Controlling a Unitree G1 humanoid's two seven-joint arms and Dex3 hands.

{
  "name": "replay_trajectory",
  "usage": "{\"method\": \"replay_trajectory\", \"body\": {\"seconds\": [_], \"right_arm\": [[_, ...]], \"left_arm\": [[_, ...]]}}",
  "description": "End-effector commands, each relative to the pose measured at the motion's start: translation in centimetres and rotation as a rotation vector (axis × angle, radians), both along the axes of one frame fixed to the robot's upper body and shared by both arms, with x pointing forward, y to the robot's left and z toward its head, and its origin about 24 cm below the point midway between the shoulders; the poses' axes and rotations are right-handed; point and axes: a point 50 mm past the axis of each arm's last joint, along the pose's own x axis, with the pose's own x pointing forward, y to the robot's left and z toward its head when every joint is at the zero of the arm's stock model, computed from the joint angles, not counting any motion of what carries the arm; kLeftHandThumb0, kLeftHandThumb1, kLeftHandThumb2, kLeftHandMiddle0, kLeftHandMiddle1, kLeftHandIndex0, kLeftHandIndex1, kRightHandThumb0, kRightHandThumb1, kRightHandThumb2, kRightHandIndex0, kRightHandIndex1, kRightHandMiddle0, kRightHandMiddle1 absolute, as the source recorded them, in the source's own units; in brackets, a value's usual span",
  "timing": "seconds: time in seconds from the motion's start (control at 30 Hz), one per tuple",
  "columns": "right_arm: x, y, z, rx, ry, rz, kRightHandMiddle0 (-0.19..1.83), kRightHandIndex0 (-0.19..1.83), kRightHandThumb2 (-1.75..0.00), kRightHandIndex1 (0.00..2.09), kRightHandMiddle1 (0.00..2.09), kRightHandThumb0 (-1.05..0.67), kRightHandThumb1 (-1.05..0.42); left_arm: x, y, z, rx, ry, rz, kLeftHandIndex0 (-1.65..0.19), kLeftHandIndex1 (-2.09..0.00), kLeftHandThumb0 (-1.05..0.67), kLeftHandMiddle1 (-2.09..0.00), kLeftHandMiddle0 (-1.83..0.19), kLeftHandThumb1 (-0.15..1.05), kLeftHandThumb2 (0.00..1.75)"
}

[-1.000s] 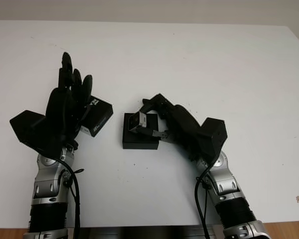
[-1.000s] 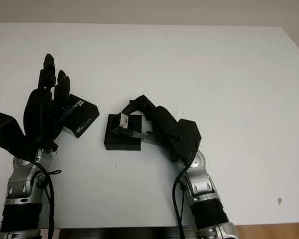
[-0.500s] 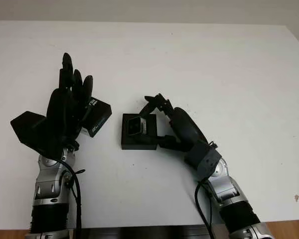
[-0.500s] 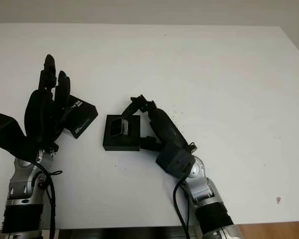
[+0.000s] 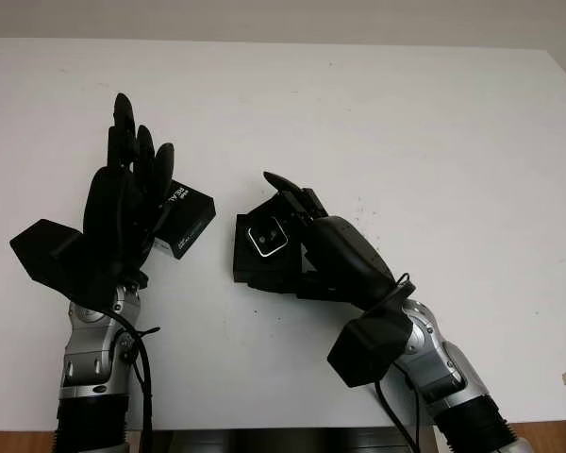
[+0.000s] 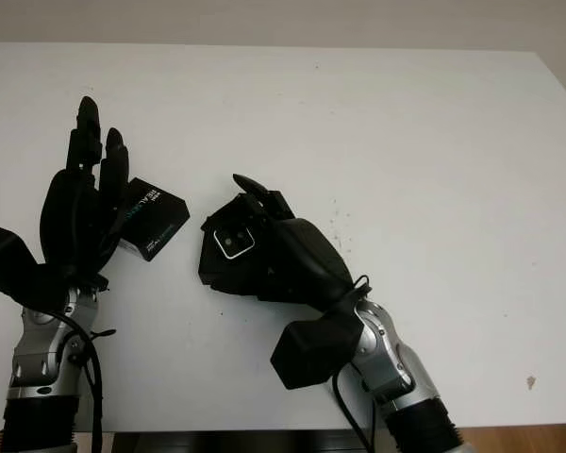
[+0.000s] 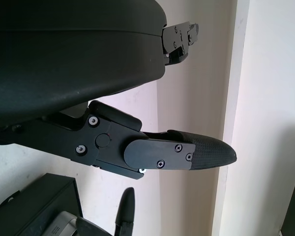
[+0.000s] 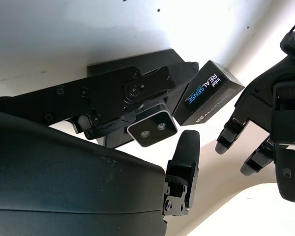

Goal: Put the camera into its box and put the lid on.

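i have the right robot hand (image 5: 297,231) over the middle of the white worktop (image 5: 434,142), fingers curled around the camera (image 5: 268,237). the camera is a small silver-faced block with its lenses turned up toward the head view, clamped between the fingers. it sits right at the open black box (image 5: 255,269), over the box's far half; i cannot tell whether it is seated in the tray or held slightly above it. in the right wrist view the camera (image 8: 152,129) shows two lenses on a pale face, with one finger (image 8: 118,93) laid along it and another finger (image 8: 185,152) beside it.

the lid (image 5: 184,219), black with white and blue lettering, lies on the worktop just left of the box, apart from it and turned at an angle. in the right wrist view the lid (image 8: 209,93) lies just past the box corner.

the left robot hand (image 5: 123,203) is open, raised upright over the left side of the worktop, palm toward the lid, holding nothing. its fingers overlap the lid's left edge in the head view; contact i cannot confirm.
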Motion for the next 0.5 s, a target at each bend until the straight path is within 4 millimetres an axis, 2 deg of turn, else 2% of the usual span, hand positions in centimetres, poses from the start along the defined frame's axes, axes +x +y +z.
{"method": "replay_trajectory", "body": {"seconds": [0.0, 0.33, 0.47], "right_arm": [[-0.3, -0.2, 0.3, -0.009, -0.019, 0.005, -0.06, -0.19, -0.05, 0.44, 1.28, -0.52, -0.97], [0.3, -0.6, 1.1, -0.028, -0.046, -0.003, -0.11, -0.19, -0.06, 0.41, 1.21, -0.55, -0.97], [0.9, -1.4, 2.0, -0.035, -0.066, -0.007, -0.18, -0.17, -0.05, 0.42, 1.17, -0.52, -0.97]], "left_arm": [[-0.2, 0.0, 0.2, 0.012, -0.015, -0.005, 0.19, 0.00, -0.73, 0.00, 0.19, 1.05, 0.35], [-0.2, -0.1, 0.2, 0.001, -0.015, -0.009, 0.19, 0.00, -0.73, 0.00, 0.19, 1.05, 0.33], [-0.3, 0.0, 0.1, 0.014, -0.005, -0.017, 0.19, 0.00, -0.74, 0.00, 0.19, 1.05, 0.35]]}}
